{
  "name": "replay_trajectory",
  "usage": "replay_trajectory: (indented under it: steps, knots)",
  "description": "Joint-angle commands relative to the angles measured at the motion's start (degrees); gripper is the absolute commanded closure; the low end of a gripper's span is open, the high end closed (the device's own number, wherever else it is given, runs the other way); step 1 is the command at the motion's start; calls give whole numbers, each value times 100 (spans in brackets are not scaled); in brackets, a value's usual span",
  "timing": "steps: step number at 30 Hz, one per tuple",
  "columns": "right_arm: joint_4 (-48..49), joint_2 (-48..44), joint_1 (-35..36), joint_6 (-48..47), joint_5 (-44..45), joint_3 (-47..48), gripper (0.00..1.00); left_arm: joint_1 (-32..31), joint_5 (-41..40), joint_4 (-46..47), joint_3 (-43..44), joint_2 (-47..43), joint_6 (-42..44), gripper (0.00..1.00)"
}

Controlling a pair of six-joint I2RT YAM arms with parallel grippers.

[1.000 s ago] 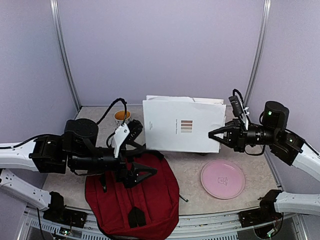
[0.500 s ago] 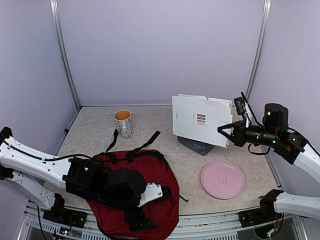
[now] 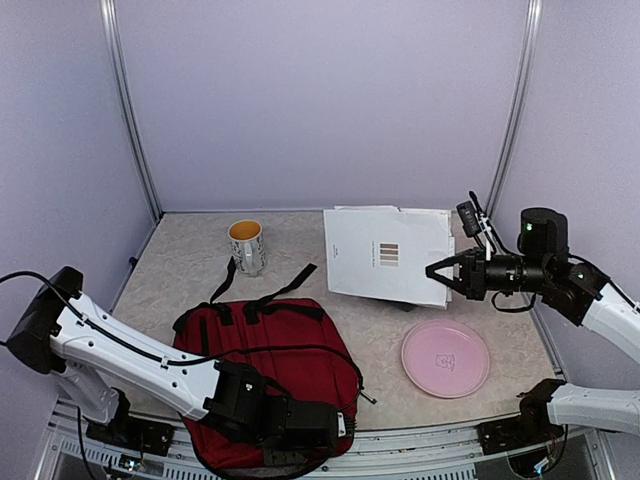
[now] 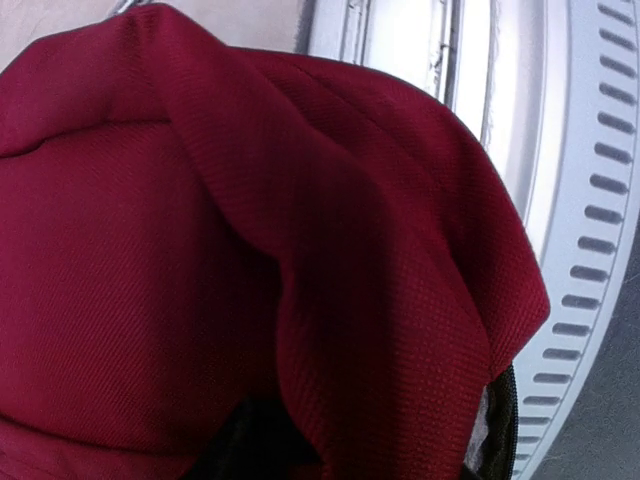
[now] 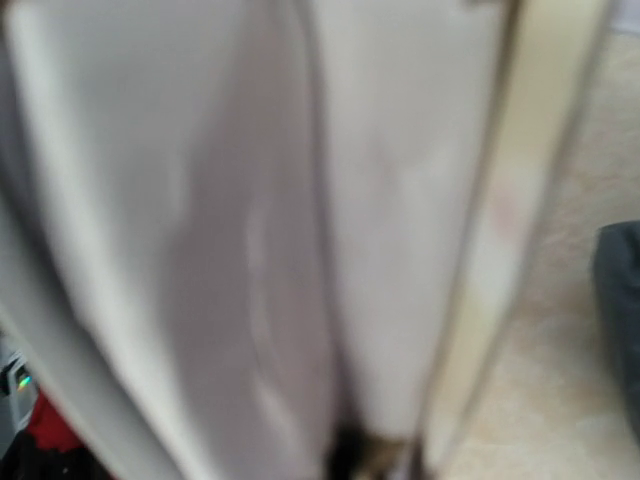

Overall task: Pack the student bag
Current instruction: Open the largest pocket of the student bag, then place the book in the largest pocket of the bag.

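The student bag (image 3: pixel 270 350), dark red with black straps (image 3: pixel 290 282), lies flat at the table's near left. My left gripper (image 3: pixel 310 428) is low at the bag's near edge. In the left wrist view red fabric (image 4: pixel 300 250) fills the frame, and a raised fold runs down it. My right gripper (image 3: pixel 440 272) is shut on the right edge of a white booklet (image 3: pixel 385 255), holding it up above the table at the back right. The booklet's pages (image 5: pixel 380 200) are a blur close to the right wrist camera.
A mug (image 3: pixel 245 245) with an orange inside stands at the back left. A pink plate (image 3: pixel 445 358) lies at the near right. A small dark item (image 3: pixel 367 397) lies beside the bag. A dark grey object (image 5: pixel 618 300) shows at the right wrist view's edge.
My left arm swung from above the bag down to its near edge and its jaws began to close. The right gripper carried the booklet slightly right, then back left.
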Motion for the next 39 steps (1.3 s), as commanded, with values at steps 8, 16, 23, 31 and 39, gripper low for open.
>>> replay_trajectory:
  steps: [8,16,23,31,39]
  knots:
    - [-513,-391,-14,-436,-681,470,100,585,39,136,238,-850,-48,97]
    - [-2187,-229,-10,-1197,672,1605,100,2089,-474,-57,655,-1690,-447,100]
    - [-2451,-387,-4,-1839,-930,1707,100,2407,-279,-191,1248,-1955,-90,100]
    - [-1557,-991,316,-2253,-1467,1038,100,2891,-856,-961,1936,-1721,139,100]
    - [-219,-1119,1143,-3179,-835,97,100,3325,-367,-563,1934,-2016,392,100]
